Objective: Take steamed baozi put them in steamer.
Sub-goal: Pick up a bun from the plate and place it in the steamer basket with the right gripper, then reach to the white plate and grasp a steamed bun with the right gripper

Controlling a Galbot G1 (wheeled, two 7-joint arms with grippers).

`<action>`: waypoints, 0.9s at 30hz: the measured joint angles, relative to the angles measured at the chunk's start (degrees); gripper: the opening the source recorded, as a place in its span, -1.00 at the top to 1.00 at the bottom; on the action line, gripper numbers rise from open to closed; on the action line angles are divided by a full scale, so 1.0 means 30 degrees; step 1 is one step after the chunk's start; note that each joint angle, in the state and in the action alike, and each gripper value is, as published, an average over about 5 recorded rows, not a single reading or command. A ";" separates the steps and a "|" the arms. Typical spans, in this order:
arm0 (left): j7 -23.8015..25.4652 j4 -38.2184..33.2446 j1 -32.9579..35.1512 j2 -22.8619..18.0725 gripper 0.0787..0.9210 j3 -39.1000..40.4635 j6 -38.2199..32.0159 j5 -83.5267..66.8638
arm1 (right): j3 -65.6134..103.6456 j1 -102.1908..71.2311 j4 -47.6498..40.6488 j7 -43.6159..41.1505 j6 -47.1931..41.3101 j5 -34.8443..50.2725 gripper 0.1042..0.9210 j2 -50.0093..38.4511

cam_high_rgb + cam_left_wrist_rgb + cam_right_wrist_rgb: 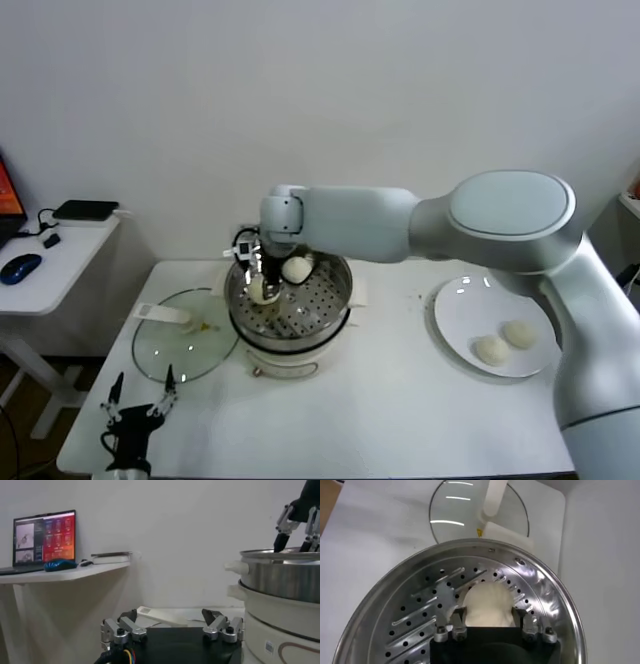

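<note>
The steamer (338, 283) stands mid-table on its white base, and one baozi (296, 269) lies in it at the back. My right gripper (259, 283) reaches into the basket's left side. It is opening around a second baozi (258, 291), low over the perforated bottom. In the right wrist view the fingers (458, 614) are open at both sides of this baozi (487, 602) inside the steamer (555, 600). Two more baozi (491, 349) (519, 333) lie on the white plate (458, 310) at the right. My left gripper (135, 415) is parked open at the table's front left corner.
The glass lid (185, 345) with its white handle lies flat left of the steamer and shows in the right wrist view (455, 510). A side table with a blue mouse (20, 268) stands at the far left. The left wrist view shows the steamer's wall (280, 580) and a laptop (45, 540).
</note>
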 measured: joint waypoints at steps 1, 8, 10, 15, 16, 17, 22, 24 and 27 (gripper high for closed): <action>-0.0002 -0.0009 0.0011 -0.0007 -0.77 0.0002 -0.0008 0.0012 | 0.0060 0.0006 0.0029 0.0015 -0.0006 -0.0007 -0.66 -0.0076; -0.0020 -0.0159 0.0106 -0.0045 -0.77 -0.0095 -0.0013 0.0043 | 0.0071 0.0780 0.0739 -0.0253 0.0280 0.0125 -0.76 -0.1189; -0.0020 -0.0218 0.0123 -0.0067 -0.77 -0.0116 0.0003 0.0054 | -0.0156 0.1280 0.1079 -0.0570 0.0592 0.0179 -0.76 -0.1740; -0.0020 -0.0306 0.0196 -0.0134 -0.77 -0.0113 0.0028 0.0106 | -0.1225 0.2738 0.2022 -0.1851 0.1837 0.0051 -0.76 -0.3644; -0.0020 -0.0308 0.0209 -0.0140 -0.77 -0.0111 0.0027 0.0117 | -0.1491 0.3035 0.2222 -0.2161 0.2131 -0.0025 -0.76 -0.4128; -0.0020 -0.0305 0.0220 -0.0143 -0.77 -0.0110 0.0023 0.0128 | -0.1757 0.3318 0.2423 -0.2465 0.2417 -0.0114 -0.76 -0.4635; -0.0027 -0.0258 0.0227 -0.0155 -0.77 -0.0116 0.0014 0.0155 | -0.3142 0.4490 0.3482 -0.3761 0.3755 -0.0891 -0.76 -0.7499; -0.0030 -0.0221 0.0215 -0.0157 -0.77 -0.0119 0.0018 0.0174 | -0.3690 0.4769 0.3911 -0.4119 0.4234 -0.1373 -0.76 -0.8715; -0.0040 -0.0142 0.0189 -0.0164 -0.77 -0.0122 0.0026 0.0229 | -0.4450 0.5038 0.4498 -0.4506 0.4894 -0.2195 -0.76 -1.0548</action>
